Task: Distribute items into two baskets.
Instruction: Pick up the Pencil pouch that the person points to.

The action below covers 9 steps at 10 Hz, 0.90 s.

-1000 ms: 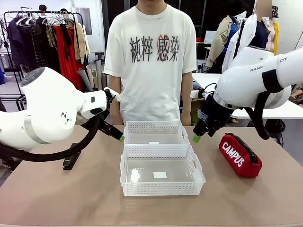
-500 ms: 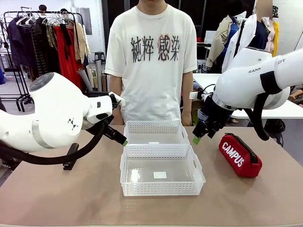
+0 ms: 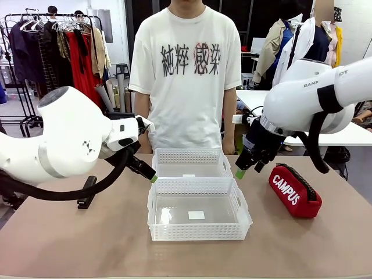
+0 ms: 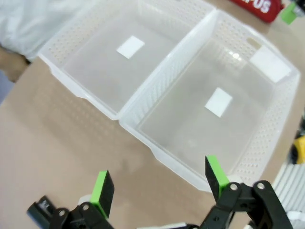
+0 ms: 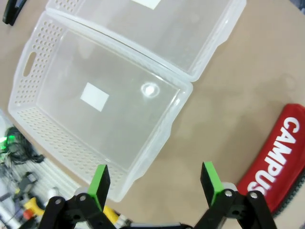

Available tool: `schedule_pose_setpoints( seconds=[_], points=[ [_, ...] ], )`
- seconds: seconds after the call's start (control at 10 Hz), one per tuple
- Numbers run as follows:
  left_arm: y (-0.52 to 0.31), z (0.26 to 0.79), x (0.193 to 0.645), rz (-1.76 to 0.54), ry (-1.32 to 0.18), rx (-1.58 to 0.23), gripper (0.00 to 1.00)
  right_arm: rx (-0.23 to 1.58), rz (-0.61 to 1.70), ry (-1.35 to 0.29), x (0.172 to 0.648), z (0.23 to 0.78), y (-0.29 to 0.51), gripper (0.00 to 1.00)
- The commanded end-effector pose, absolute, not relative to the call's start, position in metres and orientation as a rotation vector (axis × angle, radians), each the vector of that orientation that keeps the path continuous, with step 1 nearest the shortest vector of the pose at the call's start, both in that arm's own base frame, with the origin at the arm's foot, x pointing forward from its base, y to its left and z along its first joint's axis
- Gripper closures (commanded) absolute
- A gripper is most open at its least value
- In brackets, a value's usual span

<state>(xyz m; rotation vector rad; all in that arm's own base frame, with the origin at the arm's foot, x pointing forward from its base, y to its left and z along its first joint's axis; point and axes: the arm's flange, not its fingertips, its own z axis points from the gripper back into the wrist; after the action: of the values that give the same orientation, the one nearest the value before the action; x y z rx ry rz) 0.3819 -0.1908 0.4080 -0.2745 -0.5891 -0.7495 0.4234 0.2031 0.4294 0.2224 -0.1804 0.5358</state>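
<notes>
Two white lattice baskets stand end to end at mid-table, the far basket [image 3: 189,156] and the near basket [image 3: 197,232], both with nothing in them. The red CAMPUS pouch [image 3: 294,190] lies on the table to their right. A black stapler [image 3: 87,192] lies at the left, partly behind my left arm's cable. My left gripper [image 3: 151,175] hovers open just left of where the baskets meet. My right gripper [image 3: 243,170] hangs open between the far basket and the pouch. The left wrist view looks past my open left gripper [image 4: 159,181] at both baskets [image 4: 95,98]. Ahead of my open right gripper [image 5: 155,180] lie a basket [image 5: 43,129], the pouch [image 5: 276,157] and the stapler [image 5: 14,9].
A person in a white printed T-shirt [image 3: 186,75] stands at the far edge behind the baskets, arms down. A clothes rack [image 3: 52,52] stands at the back left. Bare tabletop [image 3: 75,238] lies in front of the baskets and at both sides.
My left arm has barely moved. The right gripper has barely moved. Baskets, pouch and stapler have not moved.
</notes>
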Motion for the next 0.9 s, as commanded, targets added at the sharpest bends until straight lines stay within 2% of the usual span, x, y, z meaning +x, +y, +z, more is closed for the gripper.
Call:
schedule_pose_setpoints(
  seconds=[0.0, 0.1, 0.3, 0.5, 0.8],
  points=[
    [-0.182, 0.427, 0.4, -0.758, -0.453, -0.379, 0.0, 0.319, 0.458, -0.086, 0.438, 0.438, 0.214, 0.0],
    [-0.179, 0.433, 0.406, -0.753, -0.371, -0.464, 0.0, 0.353, 0.423, -0.064, 0.442, 0.44, 0.217, 0.0],
    [-0.171, 0.441, 0.414, -0.667, -0.337, -0.626, 0.0, 0.515, 0.343, -0.005, 0.448, 0.451, 0.215, 0.0],
    [-0.166, 0.447, 0.418, -0.527, -0.346, -0.866, 0.0, 0.692, 0.246, 0.028, 0.456, 0.467, 0.207, 0.0],
    [-0.151, 0.455, 0.416, -0.396, -0.406, -1.09, 0.0, 0.917, 0.147, 0.056, 0.469, 0.488, 0.185, 0.0]
  ],
)
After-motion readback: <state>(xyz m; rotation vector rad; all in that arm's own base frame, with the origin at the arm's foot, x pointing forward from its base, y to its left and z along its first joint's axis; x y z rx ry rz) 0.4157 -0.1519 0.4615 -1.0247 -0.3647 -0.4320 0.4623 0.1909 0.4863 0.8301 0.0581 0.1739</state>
